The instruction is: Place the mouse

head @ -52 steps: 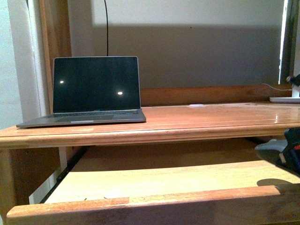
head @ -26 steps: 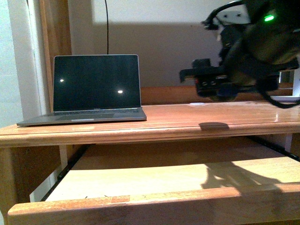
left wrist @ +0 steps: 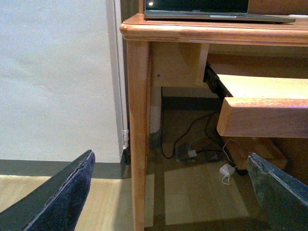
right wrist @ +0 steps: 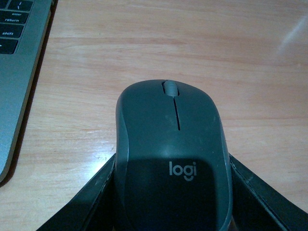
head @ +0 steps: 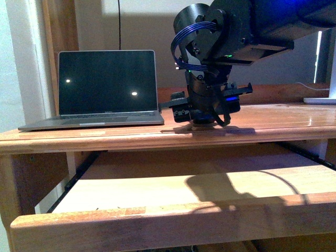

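The mouse (right wrist: pixel 171 144) sits clamped in my right pincer (head: pixel 202 118), down at the tabletop (head: pixel 273 127) near its front edge, just beside the laptop's (head: pixel 107 89) right front corner. I cannot tell whether its underside touches the wood or hangs just above it.

My right arm reaches in from the upper right in the front view, with the wrist bent down so the pincer points at the tabletop. My left arm is low beside the desk. Its pincer (left wrist: pixel 169 173) is spread wide with nothing in it and faces the desk leg (left wrist: pixel 137 134) and the floor.

The mouse's long axis runs from the front of the tabletop to the back, roughly in line with the laptop's side edge. The scroll wheel (right wrist: pixel 170 88) end points toward the back edge, and the end with the logo is nearest my wrist.

My two dark fingers (right wrist: pixel 91 197) press against the mouse's flanks, one on each side of its rear half. The front half and the wheel stick out past the fingertips over bare wood. From the front, my pincer hides the mouse.
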Controlling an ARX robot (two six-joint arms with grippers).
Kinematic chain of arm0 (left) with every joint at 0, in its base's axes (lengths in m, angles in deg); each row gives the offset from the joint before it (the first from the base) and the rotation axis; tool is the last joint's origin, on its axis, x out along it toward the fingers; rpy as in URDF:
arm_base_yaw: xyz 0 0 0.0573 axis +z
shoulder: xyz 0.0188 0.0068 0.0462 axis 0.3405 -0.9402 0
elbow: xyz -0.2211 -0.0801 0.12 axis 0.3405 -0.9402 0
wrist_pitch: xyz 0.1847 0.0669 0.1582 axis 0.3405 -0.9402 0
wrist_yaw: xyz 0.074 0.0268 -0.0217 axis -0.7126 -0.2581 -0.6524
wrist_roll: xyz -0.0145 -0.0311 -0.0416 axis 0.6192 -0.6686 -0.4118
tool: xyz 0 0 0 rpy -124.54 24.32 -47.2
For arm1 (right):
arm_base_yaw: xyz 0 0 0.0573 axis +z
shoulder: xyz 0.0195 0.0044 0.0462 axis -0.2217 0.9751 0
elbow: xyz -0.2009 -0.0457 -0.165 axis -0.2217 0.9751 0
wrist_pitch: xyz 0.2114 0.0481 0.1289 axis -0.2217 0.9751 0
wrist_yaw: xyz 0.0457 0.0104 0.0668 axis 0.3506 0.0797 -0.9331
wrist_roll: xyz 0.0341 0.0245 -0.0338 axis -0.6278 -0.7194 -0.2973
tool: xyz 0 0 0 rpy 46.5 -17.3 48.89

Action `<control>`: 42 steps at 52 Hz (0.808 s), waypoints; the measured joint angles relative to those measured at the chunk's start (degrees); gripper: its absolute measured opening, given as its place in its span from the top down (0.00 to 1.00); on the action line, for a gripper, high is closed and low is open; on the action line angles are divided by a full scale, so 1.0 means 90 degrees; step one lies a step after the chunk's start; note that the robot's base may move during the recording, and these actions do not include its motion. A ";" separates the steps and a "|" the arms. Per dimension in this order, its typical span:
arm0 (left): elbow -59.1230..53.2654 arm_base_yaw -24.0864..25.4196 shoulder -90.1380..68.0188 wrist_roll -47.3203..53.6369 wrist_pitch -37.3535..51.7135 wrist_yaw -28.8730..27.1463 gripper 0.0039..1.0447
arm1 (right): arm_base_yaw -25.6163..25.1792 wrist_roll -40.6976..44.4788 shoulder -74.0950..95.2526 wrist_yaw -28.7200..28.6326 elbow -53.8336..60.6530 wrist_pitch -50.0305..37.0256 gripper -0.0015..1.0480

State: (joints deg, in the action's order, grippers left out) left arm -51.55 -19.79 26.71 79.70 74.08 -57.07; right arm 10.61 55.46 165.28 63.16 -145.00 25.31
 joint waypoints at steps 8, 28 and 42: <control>0.0000 -0.0002 0.0000 0.0000 0.0000 0.0000 0.07 | 0.0024 -0.0024 0.0058 -0.0102 0.0029 -0.0129 0.28; 0.0000 0.0000 0.0000 0.0000 0.0000 0.0002 0.07 | -0.0559 -0.0782 -0.3038 -0.1243 0.3572 -0.2718 0.07; 0.0000 -0.0002 0.0000 0.0000 0.0000 0.0002 0.07 | -0.1037 -0.0491 -0.6992 -0.1887 0.8565 -0.3859 0.07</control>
State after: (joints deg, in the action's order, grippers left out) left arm -51.55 -19.81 26.71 79.70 74.08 -57.05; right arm 1.28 51.04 102.35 46.18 -67.91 -9.42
